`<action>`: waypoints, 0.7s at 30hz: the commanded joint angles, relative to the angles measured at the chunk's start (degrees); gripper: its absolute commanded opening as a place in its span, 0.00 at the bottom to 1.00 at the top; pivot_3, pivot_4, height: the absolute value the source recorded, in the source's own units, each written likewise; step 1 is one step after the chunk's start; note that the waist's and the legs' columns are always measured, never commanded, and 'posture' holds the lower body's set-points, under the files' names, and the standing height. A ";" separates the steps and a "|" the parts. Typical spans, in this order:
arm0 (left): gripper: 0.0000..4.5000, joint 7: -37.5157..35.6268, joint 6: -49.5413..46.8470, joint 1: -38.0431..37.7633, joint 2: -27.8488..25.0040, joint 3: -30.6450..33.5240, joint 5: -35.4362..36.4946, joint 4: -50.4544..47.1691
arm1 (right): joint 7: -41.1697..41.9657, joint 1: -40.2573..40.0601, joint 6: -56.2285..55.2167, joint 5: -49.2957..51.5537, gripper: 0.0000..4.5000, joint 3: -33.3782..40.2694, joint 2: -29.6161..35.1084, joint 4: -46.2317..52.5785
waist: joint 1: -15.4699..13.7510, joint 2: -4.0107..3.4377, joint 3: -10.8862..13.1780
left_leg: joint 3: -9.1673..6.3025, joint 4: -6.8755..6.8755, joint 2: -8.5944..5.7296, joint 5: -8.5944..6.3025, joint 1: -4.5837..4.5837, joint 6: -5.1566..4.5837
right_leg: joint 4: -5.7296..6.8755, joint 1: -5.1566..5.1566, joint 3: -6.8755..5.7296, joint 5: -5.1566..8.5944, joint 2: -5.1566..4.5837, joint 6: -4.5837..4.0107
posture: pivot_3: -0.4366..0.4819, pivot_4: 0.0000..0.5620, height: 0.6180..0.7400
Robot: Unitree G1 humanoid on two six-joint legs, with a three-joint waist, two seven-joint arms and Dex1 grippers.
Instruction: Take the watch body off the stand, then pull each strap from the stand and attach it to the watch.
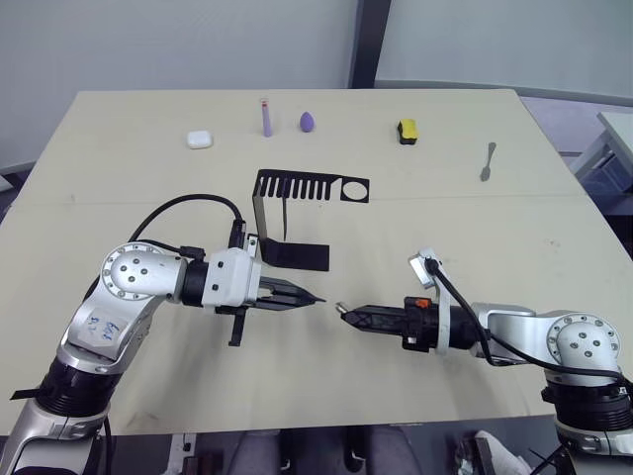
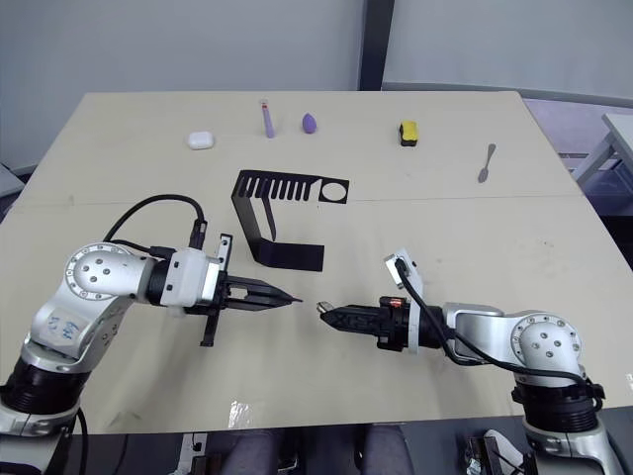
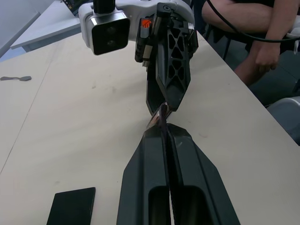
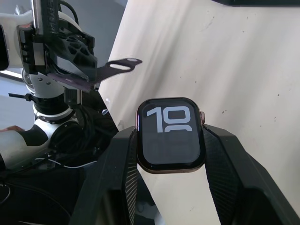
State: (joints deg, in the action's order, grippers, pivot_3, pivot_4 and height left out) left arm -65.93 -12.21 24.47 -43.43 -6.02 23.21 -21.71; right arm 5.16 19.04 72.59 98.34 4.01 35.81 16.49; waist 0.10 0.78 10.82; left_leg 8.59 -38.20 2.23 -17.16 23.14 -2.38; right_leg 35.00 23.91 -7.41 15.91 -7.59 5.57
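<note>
Holding the small rounded-square watch body (image 4: pixel 170 135) with its black screen and metallic rim clamped between its two black fingers, the right gripper (image 1: pixel 346 314) points toward the left gripper (image 1: pixel 312 297) low over the beige table (image 1: pixel 514 228) — the two tips near each other but apart. The left gripper's fingers are pressed together on a thin dark purple-black strap (image 4: pixel 101 73), which the right wrist view shows sticking out flat from them, its slotted end free. The black bent sheet-metal stand (image 1: pixel 297 220) sits behind the left gripper with its comb of slots and round hole on top; the watch is off it, and one thin dark strip (image 1: pixel 285 218) that looks like the second strap hangs from the comb. Along the far edge lie a white case (image 1: pixel 200 140), a lilac stick (image 1: pixel 265 117), a purple egg-shaped piece (image 1: pixel 308 121), a yellow-black block (image 1: pixel 406 131) and a grey spoon (image 1: pixel 488 160). The step in hand appears to be attaching the first strap to the watch. The next move likely calls for lining the strap's end squarely with the slot in the case edge, then sliding it in sideways — a slight tilt could jam it, and the thin band may bend under push
</note>
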 commanded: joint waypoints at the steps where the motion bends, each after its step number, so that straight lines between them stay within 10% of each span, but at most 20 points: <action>1: 0.00 0.52 0.34 -0.12 0.10 -0.40 -0.96 -1.43 | -0.60 -0.07 -1.76 2.48 0.34 -1.10 1.26 2.07 | -0.01 0.00 0.00 | 0.00 0.00 0.00 0.00 0.00 0.00 | 0.00 0.00 0.00 0.00 0.00 0.00 | 0.48 0.27 1.00; 21: 0.00 1.09 -0.26 0.97 1.03 -2.10 -2.85 -0.63 | -1.33 -0.96 -6.26 4.72 0.34 -5.25 4.33 3.78 | -0.07 0.00 0.00 | -0.01 -0.04 0.00 0.01 0.01 -0.02 | -0.01 0.00 0.01 0.00 -0.03 0.01 | 0.48 0.27 1.00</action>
State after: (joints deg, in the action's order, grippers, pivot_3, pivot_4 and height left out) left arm -65.14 -12.65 24.50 -42.67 -7.91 20.46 -21.66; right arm 4.23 18.26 67.38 101.11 -1.89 39.59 17.98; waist 0.03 0.78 10.82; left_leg 8.57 -38.25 2.24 -17.15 23.14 -2.39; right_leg 35.00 23.91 -7.40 15.91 -7.62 5.58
